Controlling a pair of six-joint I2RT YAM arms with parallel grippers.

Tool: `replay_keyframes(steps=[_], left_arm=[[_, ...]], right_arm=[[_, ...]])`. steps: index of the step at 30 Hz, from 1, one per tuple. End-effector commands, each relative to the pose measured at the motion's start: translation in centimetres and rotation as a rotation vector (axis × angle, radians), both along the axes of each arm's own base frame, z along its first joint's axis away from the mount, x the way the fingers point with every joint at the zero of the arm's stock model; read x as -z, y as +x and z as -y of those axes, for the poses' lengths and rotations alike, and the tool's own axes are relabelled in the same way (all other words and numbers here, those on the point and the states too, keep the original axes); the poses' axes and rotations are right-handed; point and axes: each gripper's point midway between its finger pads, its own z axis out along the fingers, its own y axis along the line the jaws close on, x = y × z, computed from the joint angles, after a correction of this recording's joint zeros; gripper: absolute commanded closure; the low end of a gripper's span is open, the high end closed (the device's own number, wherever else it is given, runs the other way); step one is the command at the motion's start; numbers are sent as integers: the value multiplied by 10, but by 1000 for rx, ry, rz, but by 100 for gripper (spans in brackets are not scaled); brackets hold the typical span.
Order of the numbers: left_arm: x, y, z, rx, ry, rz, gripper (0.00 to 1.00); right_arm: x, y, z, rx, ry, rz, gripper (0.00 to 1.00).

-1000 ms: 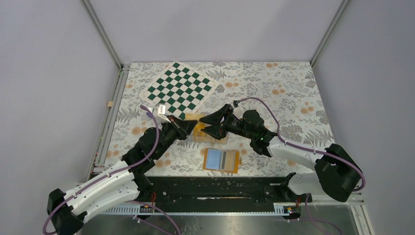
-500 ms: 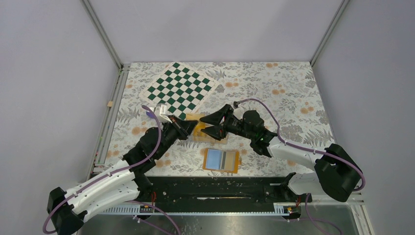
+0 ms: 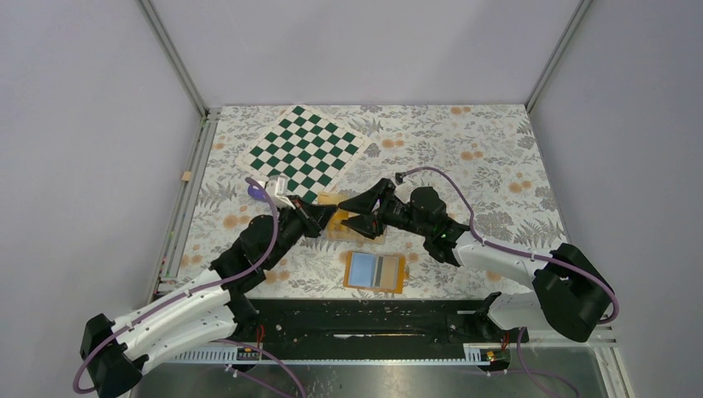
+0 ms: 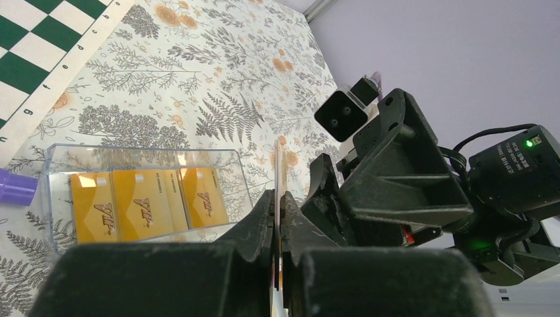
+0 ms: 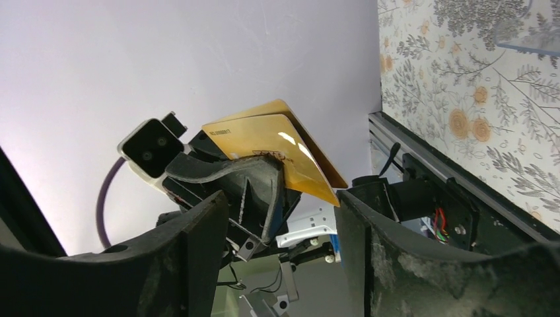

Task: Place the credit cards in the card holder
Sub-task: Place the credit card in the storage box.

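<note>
Rightward a touch my left claw point(image 3: 317, 218) had drifted, pinching a gold card point(image 5: 277, 148) edge-up before my spread right claw point(image 3: 351, 211). The card holder point(image 3: 375, 271) lay open on the bench point(image 3: 497, 166) near my bases, orange-rimmed, with a light-blue and grey-striped inside. Tray cards point(image 4: 142, 211) seemed to read VIP.

— Soft, even light is falling from overhead; the arms are casting only faint shadows on the table point(image 3: 497, 166).
— Is anything glaring?
— A white highlight is shining on the gold card point(image 5: 277, 142), and the clear tray point(image 4: 145, 149) is catching reflections along its rim.
— And focus?
— The left gripper point(image 4: 277, 198) is blurring into a dark mass near its lens. The right gripper point(image 5: 280, 198) is looking soft and underexposed against the bright wall point(image 5: 99, 66).
</note>
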Motion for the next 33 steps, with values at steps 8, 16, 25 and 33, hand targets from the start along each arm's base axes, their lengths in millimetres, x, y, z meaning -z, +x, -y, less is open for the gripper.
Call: replay_keyframes(steps=[8,16,25,33], left_arm=[[29,-23,10,117,18,-80,100],[39,-25,5,104,17,-104,100],[36,-39,31,265,32,-111,100],[44,-51,46,355,-19,-151,100]], right_arm=[[-54,-1,13,-23,-60,339,40],[-63,-4,16,-43,-10,363,42],[-76,-1,13,-88,40,441,46],[-85,8,30,-106,62,504,59]])
